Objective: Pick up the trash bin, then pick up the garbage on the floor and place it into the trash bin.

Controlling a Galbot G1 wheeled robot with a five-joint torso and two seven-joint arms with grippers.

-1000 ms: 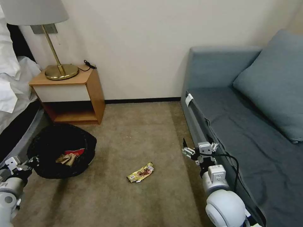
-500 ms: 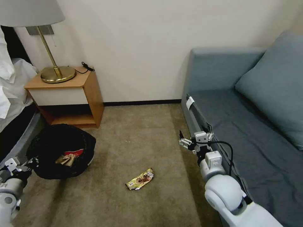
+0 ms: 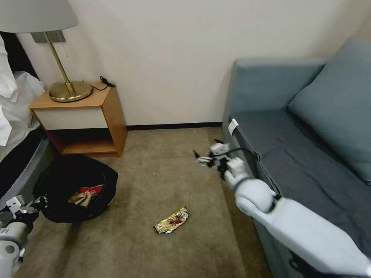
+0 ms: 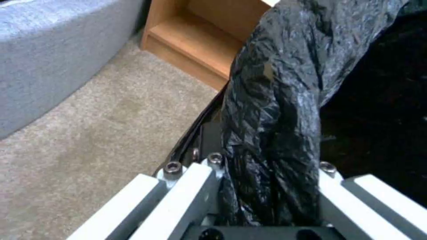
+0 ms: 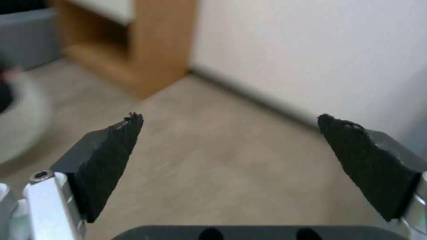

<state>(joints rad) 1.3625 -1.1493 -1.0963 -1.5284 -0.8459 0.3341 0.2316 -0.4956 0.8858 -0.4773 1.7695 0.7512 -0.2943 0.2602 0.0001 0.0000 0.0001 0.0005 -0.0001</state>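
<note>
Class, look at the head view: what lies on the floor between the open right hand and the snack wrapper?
Only bare carpet between the right hand and the wrapper.

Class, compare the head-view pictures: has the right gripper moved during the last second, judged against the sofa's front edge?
Yes. The right gripper has swung away from the sofa edge, out over the carpet toward the nightstand side, jaws open.

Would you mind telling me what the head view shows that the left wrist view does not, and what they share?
Head view alone: the snack wrapper on the carpet, red and brown litter inside the bin, the lamp, the sofa, and the right end effector in the air. Shared: the left end effector shut on the bag-draped rim, the trash bin, nightstand and carpet.
</note>
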